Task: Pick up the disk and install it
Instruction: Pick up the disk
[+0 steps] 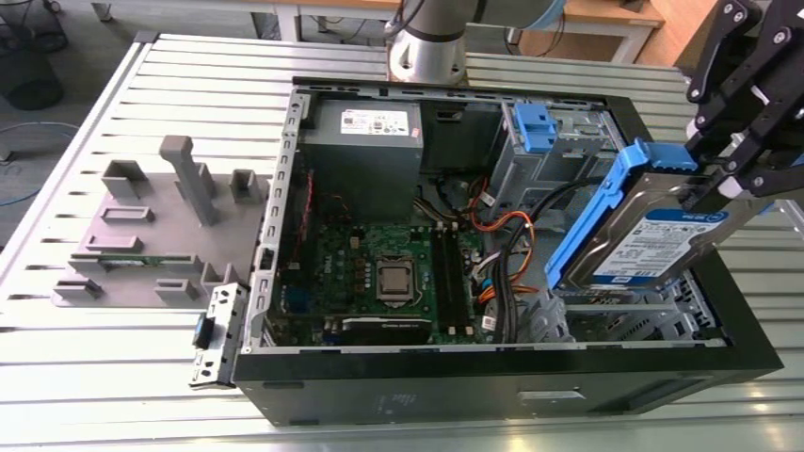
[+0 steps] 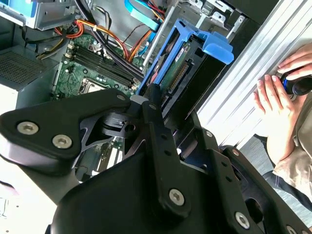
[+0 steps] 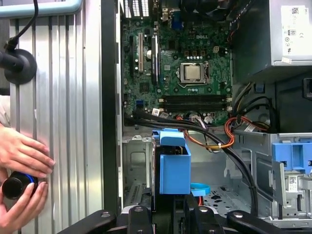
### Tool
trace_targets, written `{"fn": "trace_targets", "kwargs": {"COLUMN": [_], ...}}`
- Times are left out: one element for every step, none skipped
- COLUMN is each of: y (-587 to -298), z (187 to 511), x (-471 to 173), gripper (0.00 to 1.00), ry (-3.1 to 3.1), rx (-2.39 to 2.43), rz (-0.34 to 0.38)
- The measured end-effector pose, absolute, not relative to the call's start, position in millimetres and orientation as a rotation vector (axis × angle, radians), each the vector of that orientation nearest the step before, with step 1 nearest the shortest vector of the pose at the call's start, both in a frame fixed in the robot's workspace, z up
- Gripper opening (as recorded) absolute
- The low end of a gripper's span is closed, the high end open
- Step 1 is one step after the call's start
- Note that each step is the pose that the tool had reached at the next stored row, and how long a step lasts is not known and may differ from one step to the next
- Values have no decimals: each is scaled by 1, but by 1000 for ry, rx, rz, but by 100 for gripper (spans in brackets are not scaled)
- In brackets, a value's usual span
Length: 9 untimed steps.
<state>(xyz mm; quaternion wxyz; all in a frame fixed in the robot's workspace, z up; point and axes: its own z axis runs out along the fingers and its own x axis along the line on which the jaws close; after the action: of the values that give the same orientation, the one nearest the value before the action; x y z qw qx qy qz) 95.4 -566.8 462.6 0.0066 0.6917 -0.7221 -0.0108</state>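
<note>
We see the gripper (image 1: pixel 716 188) clamped on the disk (image 1: pixel 635 254), holding it tilted above the open computer case (image 1: pixel 503 377) at the exterior view's right, label (image 1: pixel 681 229) facing out. In the first wrist view, a person's hands (image 3: pixel 24 155) cup a small black object (image 3: pixel 13 185) on the slatted table (image 3: pixel 73 97) beside the case.

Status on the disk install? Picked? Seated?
Pick looks done: the gripper is shut on the disk, which is lifted and tilted. In hand: the disk hangs over the open computer case, above the drive cage at the exterior view's right. Left: seating, since the disk sits in no bay yet.
</note>
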Motion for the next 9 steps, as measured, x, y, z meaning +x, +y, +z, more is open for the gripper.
{"fn": "trace_targets", "kwargs": {"y": [-567, -567, -567, -567, -567, -567, -567, -567, -567], "z": [462, 462, 461, 461, 461, 461, 460, 460, 460], "x": [97, 98, 100, 101, 103, 104, 105, 105, 105], "gripper": [35, 35, 35, 35, 35, 35, 35, 35, 35], "ry": [-2259, -2259, -2259, -2258, -2258, -2257, -2256, -2255, -2253], "rx": [2164, 2164, 2164, 2164, 2165, 2166, 2167, 2168, 2169], "rz": [-34, -34, -34, -34, -34, -33, -33, -34, -34]}}
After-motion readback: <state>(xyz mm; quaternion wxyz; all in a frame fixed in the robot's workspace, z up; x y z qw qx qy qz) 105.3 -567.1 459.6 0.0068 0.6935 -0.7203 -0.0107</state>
